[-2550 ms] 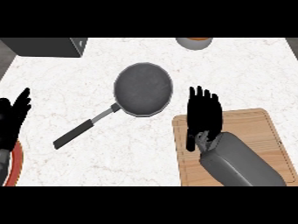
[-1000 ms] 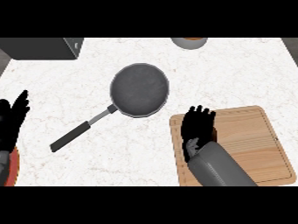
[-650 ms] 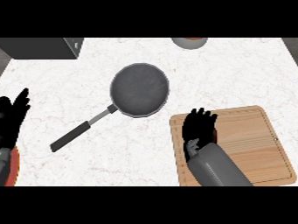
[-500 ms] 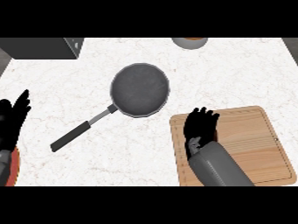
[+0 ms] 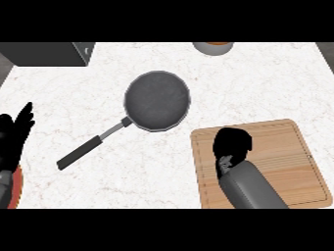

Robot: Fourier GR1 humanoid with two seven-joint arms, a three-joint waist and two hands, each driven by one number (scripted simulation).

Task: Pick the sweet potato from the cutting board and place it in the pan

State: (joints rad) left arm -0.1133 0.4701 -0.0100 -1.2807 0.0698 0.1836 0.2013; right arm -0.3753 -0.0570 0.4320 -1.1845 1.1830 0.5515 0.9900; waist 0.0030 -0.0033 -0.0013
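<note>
The dark round pan [image 5: 157, 100] lies on the white counter, its black handle [image 5: 90, 147] pointing to the lower left. On the wooden cutting board [image 5: 289, 162] at the lower right, my right hand [image 5: 232, 143] rests near the board's left part with its fingers curled downward. No sweet potato shows anywhere; whatever is under the curled fingers is hidden by the hand. My left hand [image 5: 10, 139] stays open near the left edge, fingers up, well away from the pan.
A red rim [image 5: 15, 188] shows at the lower left beside my left forearm. A dark grey box [image 5: 43, 53] stands at the back left, and a grey cup with an orange-brown top [image 5: 214, 46] at the back edge. Bare counter lies between pan and board.
My right hand has drawn back toward me over the board, and its fingers, stretched out before, are now curled in. The left hand has barely moved.
</note>
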